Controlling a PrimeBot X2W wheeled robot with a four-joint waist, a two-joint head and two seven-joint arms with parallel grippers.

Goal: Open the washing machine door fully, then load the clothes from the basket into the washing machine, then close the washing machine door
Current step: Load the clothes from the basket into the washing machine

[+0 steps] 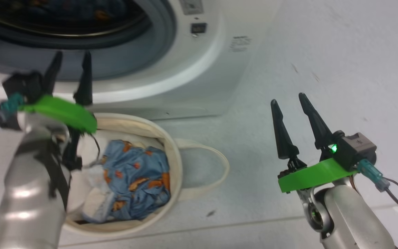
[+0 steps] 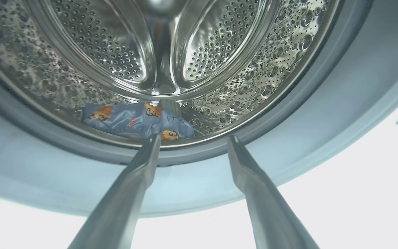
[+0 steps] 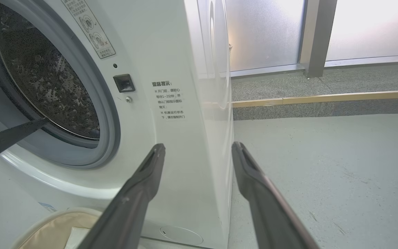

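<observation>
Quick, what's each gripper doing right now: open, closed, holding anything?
Left gripper: open, holding nothing, fingers at the washing machine mouth.
Right gripper: open, holding nothing, out over the floor.

— Where's the right gripper [image 3: 199,147]?
— Fingers spread, nothing between them, facing the front corner of the washing machine [image 3: 171,86].
— And the basket [image 3: 50,230]?
— Its cream rim sits at the machine's foot, below the drum [image 3: 47,83]. Grey floor [image 3: 323,166] runs beside the machine.
</observation>
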